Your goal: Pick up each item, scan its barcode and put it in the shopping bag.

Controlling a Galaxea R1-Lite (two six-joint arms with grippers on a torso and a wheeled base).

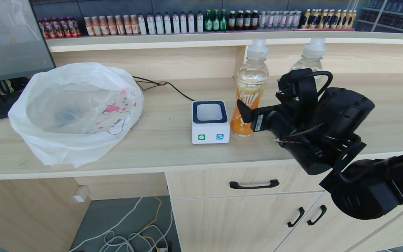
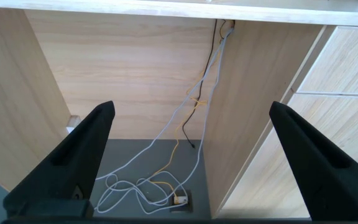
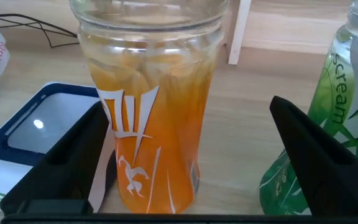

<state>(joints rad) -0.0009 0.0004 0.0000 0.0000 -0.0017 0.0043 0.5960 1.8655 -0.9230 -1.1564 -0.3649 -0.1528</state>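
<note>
An orange drink bottle point(image 1: 251, 91) with a white cap stands upright on the wooden counter point(image 1: 159, 140), just right of the white and blue barcode scanner point(image 1: 210, 120). My right gripper point(image 1: 247, 112) is open at the bottle's lower half. In the right wrist view the orange bottle point(image 3: 157, 124) stands between the two spread fingers point(image 3: 73, 162), and I cannot tell whether they touch it. A second bottle point(image 3: 328, 124) with a green label stands beside it. The white shopping bag point(image 1: 75, 112) lies open at the counter's left. My left gripper point(image 2: 191, 162) hangs open below the counter, holding nothing.
A black cable point(image 1: 163, 85) runs from the scanner toward the back wall. A raised shelf point(image 1: 152, 40) with many bottles lines the rear. Drawers with black handles point(image 1: 254, 184) sit under the counter. Loose cables point(image 2: 160, 180) lie on the floor in the open bay.
</note>
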